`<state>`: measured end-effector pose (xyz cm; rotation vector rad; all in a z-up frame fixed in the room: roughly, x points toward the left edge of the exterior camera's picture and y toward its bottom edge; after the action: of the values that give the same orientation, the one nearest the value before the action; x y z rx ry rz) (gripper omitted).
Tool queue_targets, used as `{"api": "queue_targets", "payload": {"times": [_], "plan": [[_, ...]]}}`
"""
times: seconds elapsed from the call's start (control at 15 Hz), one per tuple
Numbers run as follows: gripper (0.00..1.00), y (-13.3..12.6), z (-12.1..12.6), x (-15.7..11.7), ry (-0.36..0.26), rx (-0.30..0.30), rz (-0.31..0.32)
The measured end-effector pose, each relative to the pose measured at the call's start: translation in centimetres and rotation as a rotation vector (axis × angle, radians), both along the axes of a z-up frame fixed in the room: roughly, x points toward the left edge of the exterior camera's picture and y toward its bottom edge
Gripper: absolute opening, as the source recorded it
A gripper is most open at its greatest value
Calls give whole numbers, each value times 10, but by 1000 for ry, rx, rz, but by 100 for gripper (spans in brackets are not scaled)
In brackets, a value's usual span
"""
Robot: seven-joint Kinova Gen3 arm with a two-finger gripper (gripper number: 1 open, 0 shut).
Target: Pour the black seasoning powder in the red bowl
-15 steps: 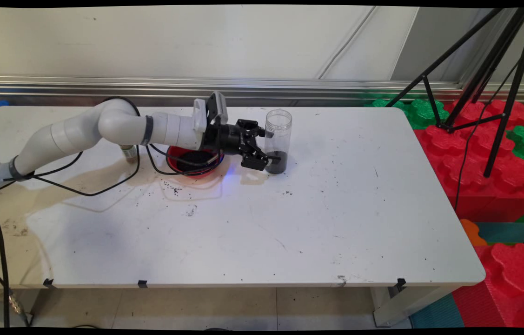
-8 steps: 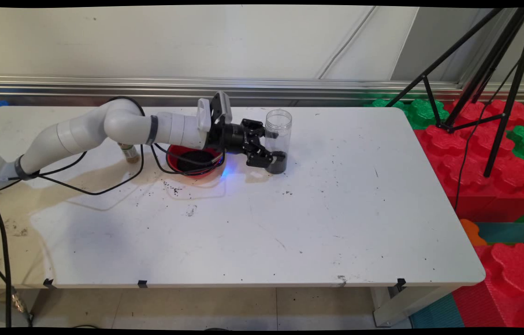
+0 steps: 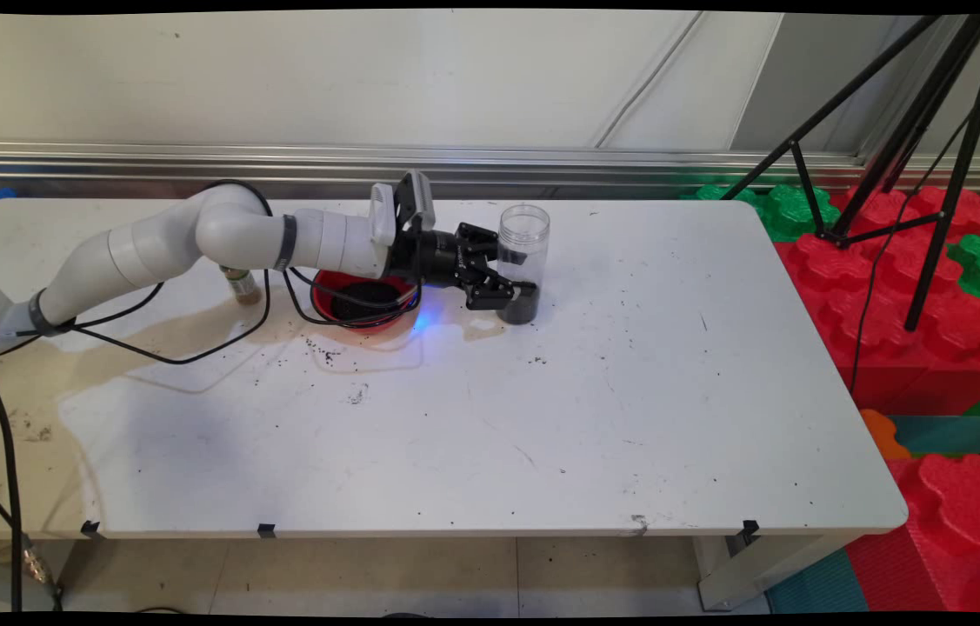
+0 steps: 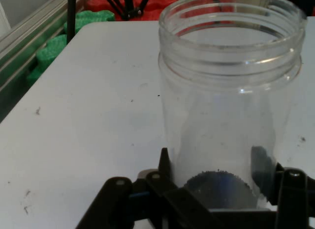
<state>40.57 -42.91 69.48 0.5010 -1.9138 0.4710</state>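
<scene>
A clear plastic jar (image 3: 523,248) without a lid stands upright on the white table (image 3: 594,409), with a layer of dark granules at its bottom. My gripper (image 3: 514,278) reaches in level from the left and is shut on the jar's lower part, one finger on each side. In the hand view the jar (image 4: 229,101) fills the middle, and the gripper (image 4: 212,165) presses both fingertips (image 4: 165,162) against its walls just above the granules.
A red bowl (image 3: 335,313) holding dark granules sits just left of the jar, under my wrist. A small bottle (image 3: 239,285) stands further left. Dark crumbs (image 3: 324,355) lie scattered before the bowl. A black tripod (image 3: 890,130) and red and green foam blocks (image 3: 907,296) stand right of the table.
The gripper has pushed a little to the right and its fingers have closed on the jar's lower part. The jar has shifted slightly to the right.
</scene>
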Motion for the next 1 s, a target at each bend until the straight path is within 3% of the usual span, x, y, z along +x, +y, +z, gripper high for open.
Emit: {"api": "queue_targets", "payload": {"times": [0.47,1.0], "plan": [[0,4,14,7,3,-22,-9],[0,9,52,33,10,-69,-7]]}}
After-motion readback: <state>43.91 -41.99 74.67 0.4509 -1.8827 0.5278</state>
